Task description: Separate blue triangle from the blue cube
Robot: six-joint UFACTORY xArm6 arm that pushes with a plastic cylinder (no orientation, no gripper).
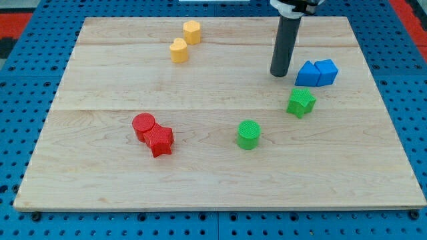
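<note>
The blue triangle (307, 74) lies at the view's right, touching the blue cube (327, 71) on its right side. My tip (279, 74) is the lower end of the dark rod. It stands on the board just left of the blue triangle, with a small gap between them.
The wooden board (200, 180) also carries a green star (301, 103) just below the blue pair and a green cylinder (248, 134) lower down. A red cylinder (143, 125) touches a red star (161, 141) at the lower left. Two yellow blocks (191, 31) (178, 50) sit at the top.
</note>
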